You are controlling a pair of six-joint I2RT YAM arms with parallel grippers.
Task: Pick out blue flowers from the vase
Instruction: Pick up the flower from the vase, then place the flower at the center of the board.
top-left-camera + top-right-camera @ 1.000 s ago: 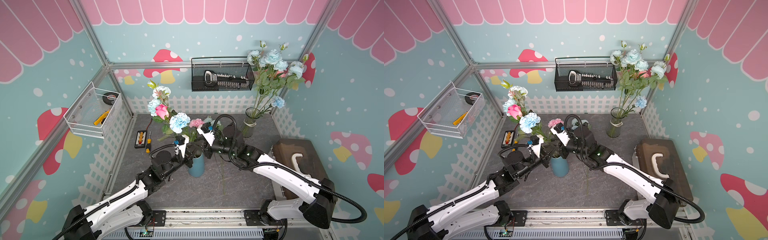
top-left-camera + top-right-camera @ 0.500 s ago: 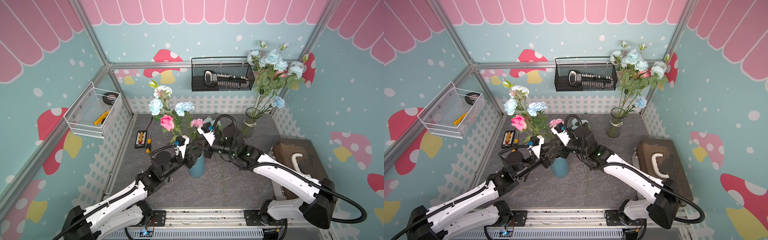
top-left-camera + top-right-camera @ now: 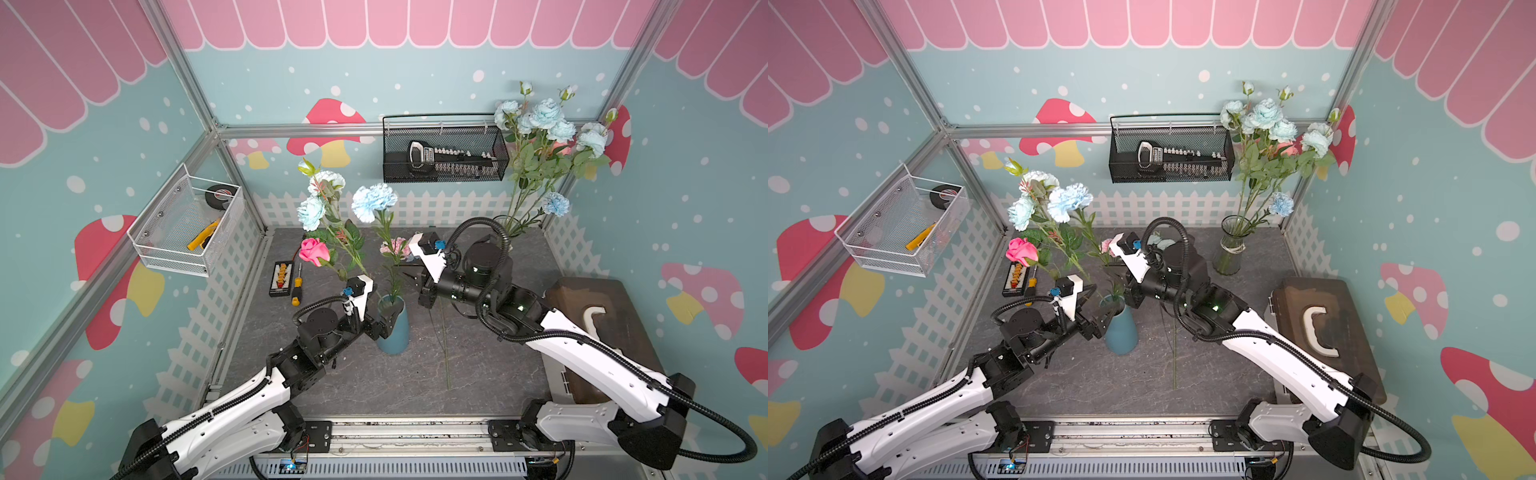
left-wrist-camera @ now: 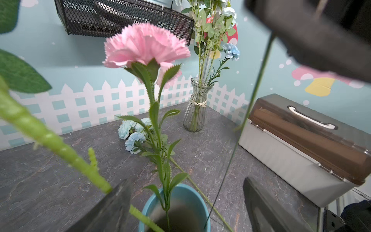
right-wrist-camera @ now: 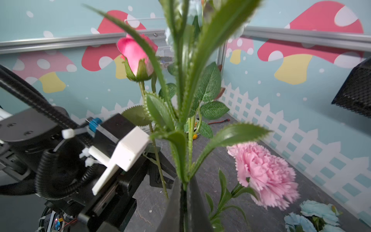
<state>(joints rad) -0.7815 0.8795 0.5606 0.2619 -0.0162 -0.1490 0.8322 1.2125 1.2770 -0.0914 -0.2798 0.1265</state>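
A teal vase (image 3: pixel 395 338) (image 4: pixel 200 200) stands mid-table. From it rise a blue carnation (image 3: pixel 374 201) (image 3: pixel 1069 201), a branch of blue flowers (image 3: pixel 311 212), a pink rose (image 3: pixel 313 249) (image 5: pixel 136 56) and a pink carnation (image 4: pixel 144 44) (image 5: pixel 263 174). My right gripper (image 3: pixel 415 279) (image 5: pixel 183 186) is shut on the blue carnation's leafy stem above the vase; the thin lower stem still reaches the vase mouth. My left gripper (image 3: pixel 384 322) (image 4: pixel 185 180) is open, its fingers either side of the vase rim, holding nothing. More blue flowers (image 4: pixel 130 134) (image 5: pixel 313 213) lie on the table.
A glass vase (image 3: pixel 1231 249) with blue flowers (image 3: pixel 544 116) stands back right. A brown-lidded box (image 3: pixel 598 332) sits at the right. A screwdriver and bit set (image 3: pixel 286 278) lie at the left. Black (image 3: pixel 444 153) and white (image 3: pixel 187 224) wire baskets hang on the walls.
My left gripper opened and let go of the stems. The blue carnation swung up and back, the pink rose sank lower. My right gripper closed on the carnation's stem.
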